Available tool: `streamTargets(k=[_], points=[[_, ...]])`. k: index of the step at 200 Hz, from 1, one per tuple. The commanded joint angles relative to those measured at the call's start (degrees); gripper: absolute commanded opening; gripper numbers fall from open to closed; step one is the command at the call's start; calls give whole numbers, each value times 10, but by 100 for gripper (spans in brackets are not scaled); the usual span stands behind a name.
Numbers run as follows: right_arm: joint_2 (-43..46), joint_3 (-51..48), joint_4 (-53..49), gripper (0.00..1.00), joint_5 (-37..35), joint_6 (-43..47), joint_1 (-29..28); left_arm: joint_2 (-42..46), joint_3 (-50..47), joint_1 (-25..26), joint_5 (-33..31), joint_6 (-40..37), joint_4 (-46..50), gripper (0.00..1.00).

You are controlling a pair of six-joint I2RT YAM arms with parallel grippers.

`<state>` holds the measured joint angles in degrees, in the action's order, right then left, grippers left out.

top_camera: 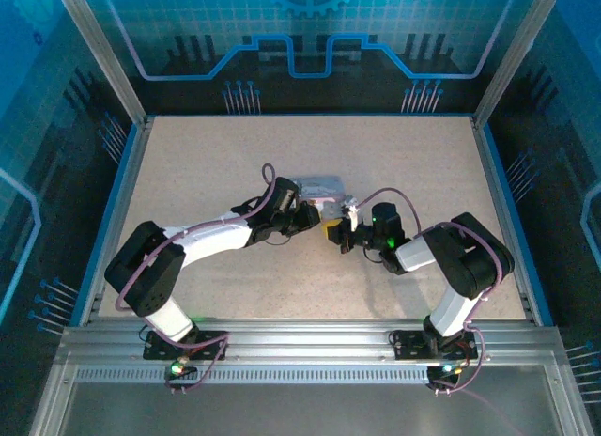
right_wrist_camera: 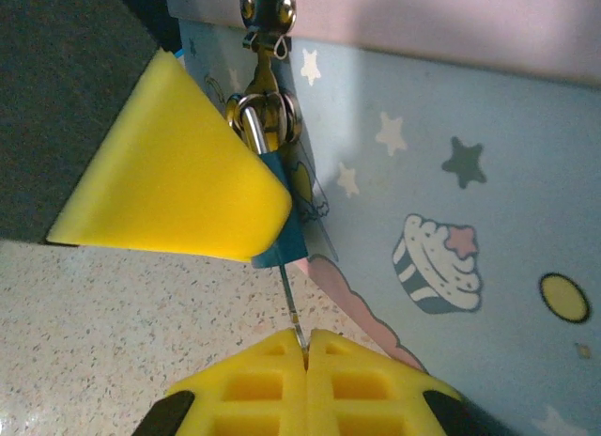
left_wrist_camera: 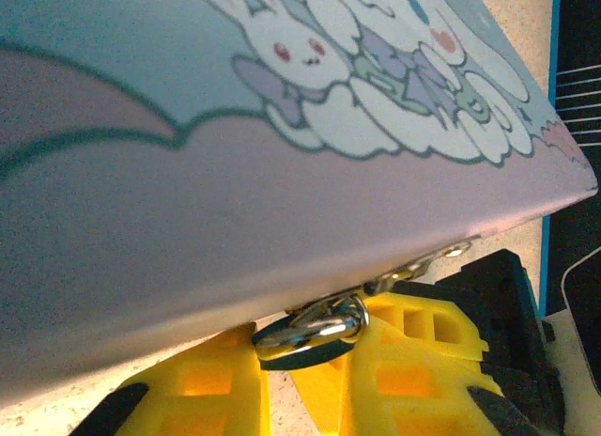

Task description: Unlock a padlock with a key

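The padlock (left_wrist_camera: 315,329) hangs by its silvery shackle from the hasp of the lilac cartoon tin (left_wrist_camera: 282,154). My left gripper (left_wrist_camera: 282,384) is shut on it, a yellow finger on each side. In the right wrist view the padlock's dark blue body (right_wrist_camera: 284,237) peeks out from behind a left finger (right_wrist_camera: 169,163). The thin key (right_wrist_camera: 292,303) runs straight from the bottom of the padlock into my right gripper (right_wrist_camera: 305,350), which is shut on its near end. From above, my left gripper (top_camera: 315,216) and right gripper (top_camera: 345,231) meet at the tin's (top_camera: 319,186) front edge.
The tin stands near the middle of the speckled table (top_camera: 394,154). Blue-lit walls and a metal frame (top_camera: 498,173) enclose the table. Both arms bend inward from the near rail (top_camera: 300,342).
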<state>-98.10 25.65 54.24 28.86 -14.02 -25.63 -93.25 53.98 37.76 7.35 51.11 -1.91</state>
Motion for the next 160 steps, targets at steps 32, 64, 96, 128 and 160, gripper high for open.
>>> streamTargets(k=[32,64,96,128,160], points=[[17,22,0,0,-2,17,18,23,18,5,49,0,-15,15],[13,31,-13,0,-1,19,26,23,16,5,50,1,-16,15],[4,41,-18,0,3,19,29,22,17,5,51,2,-18,14],[-1,47,-21,0,7,17,31,21,16,5,52,3,-19,14],[-9,54,-24,0,18,15,31,20,16,6,53,4,-23,15]])
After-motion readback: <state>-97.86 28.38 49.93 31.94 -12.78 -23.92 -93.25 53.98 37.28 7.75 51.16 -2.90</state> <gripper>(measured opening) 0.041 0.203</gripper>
